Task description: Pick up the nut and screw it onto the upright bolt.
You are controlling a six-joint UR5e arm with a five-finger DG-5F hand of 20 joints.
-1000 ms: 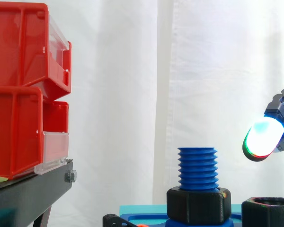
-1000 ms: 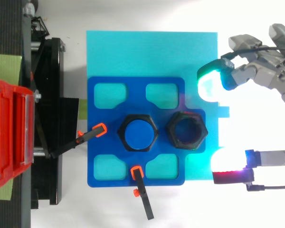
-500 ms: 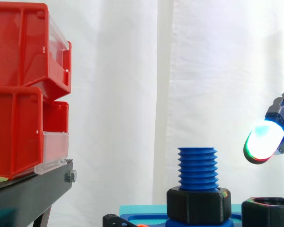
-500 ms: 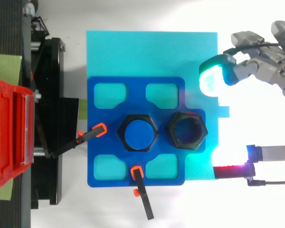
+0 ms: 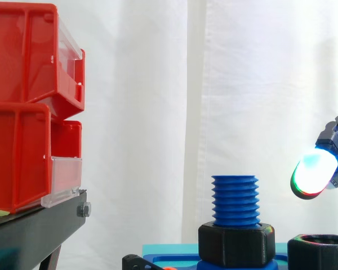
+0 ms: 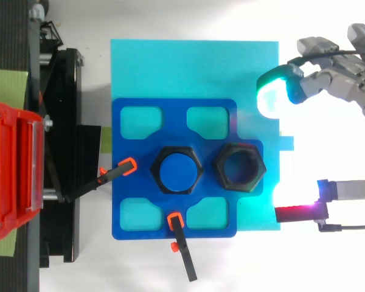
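Progress is nil so far: the loose black nut (image 6: 239, 166) sits on the blue fixture plate (image 6: 131, 188), just beside the upright blue bolt (image 5: 235, 199). The bolt's threads are bare above the black hex collar (image 5: 235, 243) at its base. The hand (image 6: 337, 79) hovers off the plate's right side, higher than the nut, with its fingers spread and relaxed, grasping nothing. Its glowing pads (image 5: 314, 173) stand apart from the nut. Picking up, carrying over and threading all remain, by my reading. Against the frames of a second ago, the hand has drifted slightly toward the right edge, and in the side view its pad sits a little lower. Nut, bolt and plate lie unchanged.
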